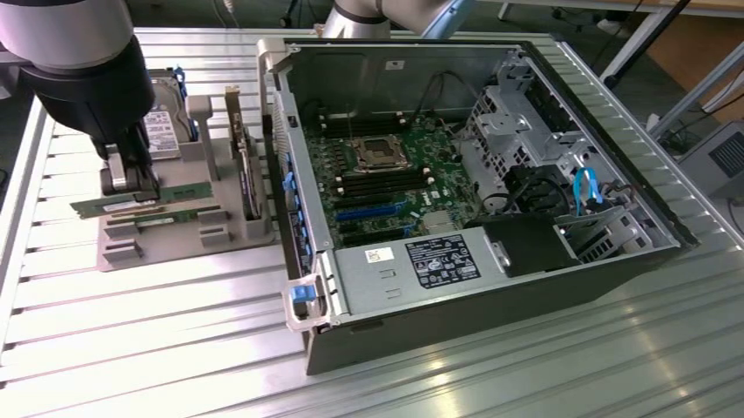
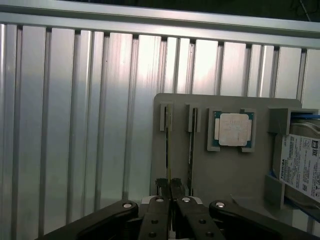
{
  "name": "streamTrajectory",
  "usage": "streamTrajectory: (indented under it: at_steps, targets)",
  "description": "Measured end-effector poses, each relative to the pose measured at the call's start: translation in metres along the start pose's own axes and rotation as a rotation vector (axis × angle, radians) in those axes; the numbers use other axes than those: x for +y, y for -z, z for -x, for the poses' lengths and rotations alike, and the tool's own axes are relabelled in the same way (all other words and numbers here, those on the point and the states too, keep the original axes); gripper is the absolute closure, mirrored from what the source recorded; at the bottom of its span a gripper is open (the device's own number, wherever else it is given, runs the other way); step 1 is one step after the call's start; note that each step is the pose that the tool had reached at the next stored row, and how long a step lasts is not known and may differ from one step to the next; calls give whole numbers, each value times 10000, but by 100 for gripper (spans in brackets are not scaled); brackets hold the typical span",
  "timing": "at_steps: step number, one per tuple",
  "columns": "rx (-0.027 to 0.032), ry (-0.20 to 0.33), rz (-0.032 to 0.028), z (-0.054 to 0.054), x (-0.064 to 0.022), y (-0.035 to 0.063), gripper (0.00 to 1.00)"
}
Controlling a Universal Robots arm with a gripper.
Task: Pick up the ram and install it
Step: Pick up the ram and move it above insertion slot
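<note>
The ram (image 1: 180, 192) is a long thin green stick lying across the grey holder (image 1: 128, 252) at the exterior view's left. One end of it reaches out past the holder's edge. My gripper (image 1: 131, 193) comes down onto the stick's middle, under the arm's black wrist. In the wrist view the ram (image 2: 168, 145) shows edge-on as a thin dark line. My gripper (image 2: 169, 186) is shut on its top edge, with the black fingers (image 2: 161, 186) pressed together around it. A second stick (image 2: 191, 150) stands parallel beside it in its slot.
The open computer case (image 1: 305, 287) lies at the exterior view's right of the holder, its motherboard (image 1: 389, 187) with black memory slots facing up. An expansion card (image 1: 244, 165) stands between holder and case. A hard drive (image 2: 300, 160) and a silver processor (image 2: 233, 129) sit in the holder.
</note>
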State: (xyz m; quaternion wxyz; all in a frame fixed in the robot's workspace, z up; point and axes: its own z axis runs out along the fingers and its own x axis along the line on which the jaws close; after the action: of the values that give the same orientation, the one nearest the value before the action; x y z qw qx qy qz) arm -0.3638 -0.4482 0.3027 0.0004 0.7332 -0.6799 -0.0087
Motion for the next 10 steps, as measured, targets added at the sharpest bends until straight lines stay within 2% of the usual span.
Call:
streamTrajectory:
  at_steps: [10]
  targets:
    - [0, 0, 0, 1, 1, 84, 88]
